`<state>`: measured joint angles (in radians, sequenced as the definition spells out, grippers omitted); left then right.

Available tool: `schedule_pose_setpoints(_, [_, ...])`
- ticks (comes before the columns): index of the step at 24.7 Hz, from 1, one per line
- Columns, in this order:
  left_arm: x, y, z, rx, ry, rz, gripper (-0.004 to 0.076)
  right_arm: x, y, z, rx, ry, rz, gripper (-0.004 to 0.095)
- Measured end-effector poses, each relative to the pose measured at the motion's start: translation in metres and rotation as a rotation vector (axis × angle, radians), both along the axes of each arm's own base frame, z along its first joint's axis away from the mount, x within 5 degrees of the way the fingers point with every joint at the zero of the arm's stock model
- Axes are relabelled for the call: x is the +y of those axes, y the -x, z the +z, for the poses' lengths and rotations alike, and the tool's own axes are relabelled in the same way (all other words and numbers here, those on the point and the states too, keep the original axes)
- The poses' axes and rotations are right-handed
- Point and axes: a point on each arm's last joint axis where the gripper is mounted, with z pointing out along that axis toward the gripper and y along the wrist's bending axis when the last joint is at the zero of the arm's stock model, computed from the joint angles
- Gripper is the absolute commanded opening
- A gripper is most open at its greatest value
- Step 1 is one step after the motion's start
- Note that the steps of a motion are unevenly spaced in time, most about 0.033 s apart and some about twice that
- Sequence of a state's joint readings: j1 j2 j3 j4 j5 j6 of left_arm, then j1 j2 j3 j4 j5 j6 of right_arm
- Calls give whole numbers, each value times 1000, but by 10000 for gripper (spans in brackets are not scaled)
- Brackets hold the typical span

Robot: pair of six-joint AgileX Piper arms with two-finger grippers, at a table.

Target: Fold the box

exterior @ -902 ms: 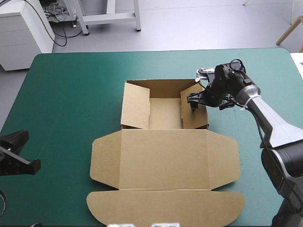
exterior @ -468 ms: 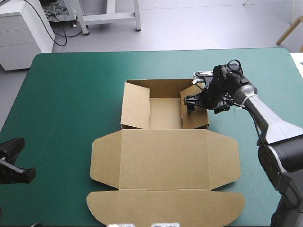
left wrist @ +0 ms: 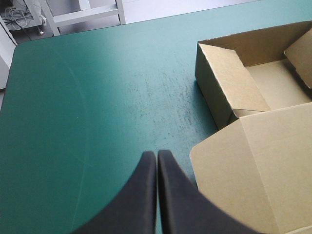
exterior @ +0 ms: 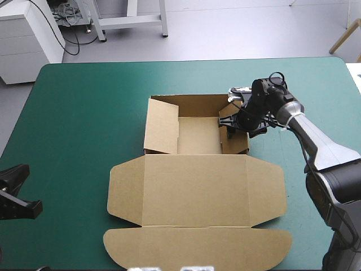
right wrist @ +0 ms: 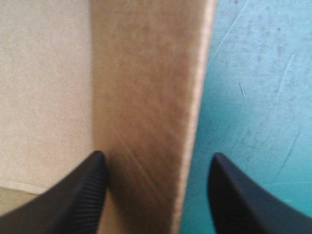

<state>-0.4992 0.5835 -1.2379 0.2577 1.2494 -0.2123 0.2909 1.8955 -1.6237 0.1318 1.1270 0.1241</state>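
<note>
The brown box point(exterior: 194, 189) lies mid-table, its far part raised into an open tray point(exterior: 197, 135) and its lid flat toward the front edge. My right gripper point(exterior: 231, 125) is open and straddles the tray's right wall point(right wrist: 146, 97). One finger point(right wrist: 83, 195) is inside the tray, the other point(right wrist: 243, 200) outside over the teal-green cover. My left gripper point(left wrist: 157, 155) is shut and holds nothing. It hovers over bare cover near the lid's left flap point(left wrist: 234, 165), and shows at the table's front left point(exterior: 17, 195) in the high view.
The tray's left wall point(exterior: 162, 127) has a flap folded inward. Bare teal-green cover point(exterior: 84, 113) stretches left of the box and behind it. The lid's rounded front flap point(exterior: 197, 248) reaches close to the table's front edge.
My right gripper has edged left along the tray's right wall, which now stands a little more upright. My left gripper drew back toward the front left corner earlier and has since stayed still.
</note>
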Motion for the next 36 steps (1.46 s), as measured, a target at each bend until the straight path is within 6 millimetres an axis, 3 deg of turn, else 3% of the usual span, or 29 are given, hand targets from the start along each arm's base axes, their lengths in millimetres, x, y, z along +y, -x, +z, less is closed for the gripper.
schedule_pose_setpoints(1, [0,0,0,0,0,0,-10,0,0,0,5,2,3,11])
schedule_pose_setpoints(2, [0,0,0,0,0,0,-10,0,0,-1,7,4,8,-8])
schedule_pose_setpoints(9, [0,0,0,1,-1,0,-10,-1,-2,1,-5,26,31,-4])
schedule_pose_setpoints(14, [0,0,0,1,0,0,-10,-10,-11,28,-82,54,36,-19])
schedule_pose_setpoints(17, [0,0,0,1,1,1,-10,-34,-21,51,-149,82,-2,-19])
schedule_pose_setpoints(22, [0,0,0,2,2,1,-10,-111,-35,76,-227,158,-156,-19])
schedule_pose_setpoints(23, [0,0,0,1,1,2,-10,-149,-34,78,-229,182,-230,-19])
schedule_pose_setpoints(24, [0,0,0,0,0,4,-10,-164,-33,78,-226,191,-261,-19])
schedule_pose_setpoints(25, [1,0,0,-3,-6,9,-10,-202,-29,76,-213,209,-343,-19])
schedule_pose_setpoints(26, [1,-1,0,-4,-9,12,-10,-217,-27,74,-207,219,-369,-19])
schedule_pose_setpoints(27, [2,-1,0,-7,-13,17,-10,-251,-21,70,-194,230,-450,-19])
schedule_pose_setpoints(29, [3,-1,0,-10,-19,23,-10,-293,-11,60,-167,240,-549,-19])
schedule_pose_setpoints(33, [4,-1,1,-17,-32,37,-10,-342,4,43,-115,259,-605,8])
schedule_pose_setpoints(36, [5,-2,1,-19,-36,41,-10,-355,7,34,-98,245,-624,194])
